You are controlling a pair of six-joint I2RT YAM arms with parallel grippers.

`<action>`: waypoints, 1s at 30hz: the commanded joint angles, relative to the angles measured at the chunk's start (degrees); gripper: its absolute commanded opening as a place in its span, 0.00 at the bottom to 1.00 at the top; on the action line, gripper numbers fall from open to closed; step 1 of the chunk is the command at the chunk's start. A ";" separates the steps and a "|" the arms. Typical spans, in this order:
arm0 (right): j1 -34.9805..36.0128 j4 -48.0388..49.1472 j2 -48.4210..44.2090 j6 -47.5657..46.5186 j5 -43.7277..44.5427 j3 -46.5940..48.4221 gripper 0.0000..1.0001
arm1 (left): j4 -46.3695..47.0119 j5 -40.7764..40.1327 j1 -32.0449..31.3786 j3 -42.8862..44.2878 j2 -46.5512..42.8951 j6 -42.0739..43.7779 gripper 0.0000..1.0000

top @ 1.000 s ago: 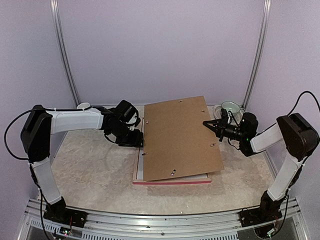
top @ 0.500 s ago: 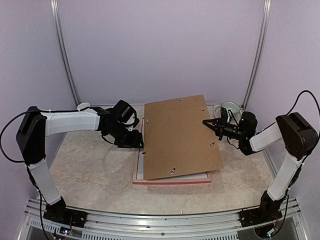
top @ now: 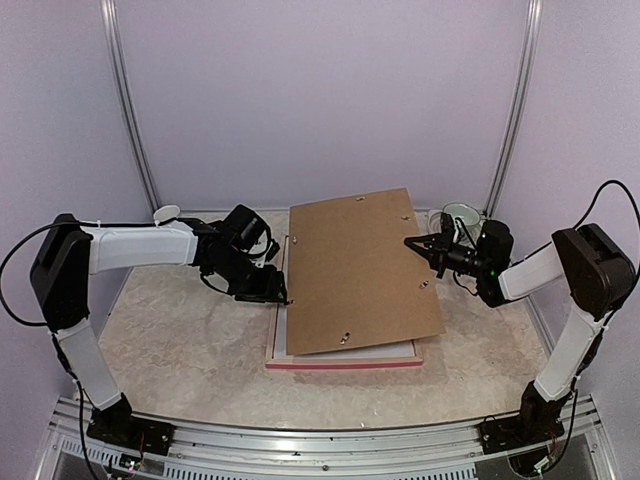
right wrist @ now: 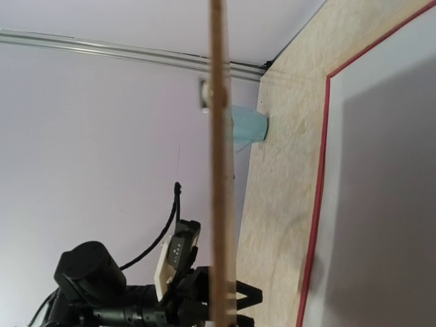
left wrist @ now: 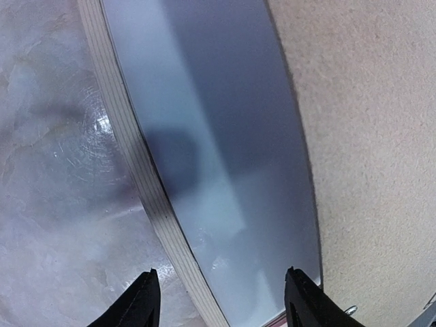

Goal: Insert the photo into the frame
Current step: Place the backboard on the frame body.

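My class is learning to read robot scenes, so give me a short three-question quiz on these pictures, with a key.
1. True or false: the flat brown backing board lies fully flat in the thin pink-edged rectangular frame.
2. Which gripper pinches the board's edge? A: left gripper. B: right gripper.
3. Fill in: the left gripper's jaws stand ____.
Key: 1 false, one side is lifted; 2 B; 3 open.
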 commanded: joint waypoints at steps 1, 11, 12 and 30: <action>0.18 2.73 -0.05 0.28 0.47 1.89 0.00 | 0.46 1.54 0.03 -0.75 -3.14 0.67 0.62; -0.01 3.15 0.62 0.50 0.89 2.00 0.00 | -0.47 2.43 -0.71 -1.06 -4.37 0.79 0.61; -0.01 3.25 0.73 0.59 0.92 2.08 0.00 | -0.51 2.52 -0.82 -1.15 -4.42 0.72 0.61; -0.02 4.25 1.90 1.55 1.63 3.23 0.00 | 0.03 3.41 -2.08 -2.49 -4.56 0.80 0.61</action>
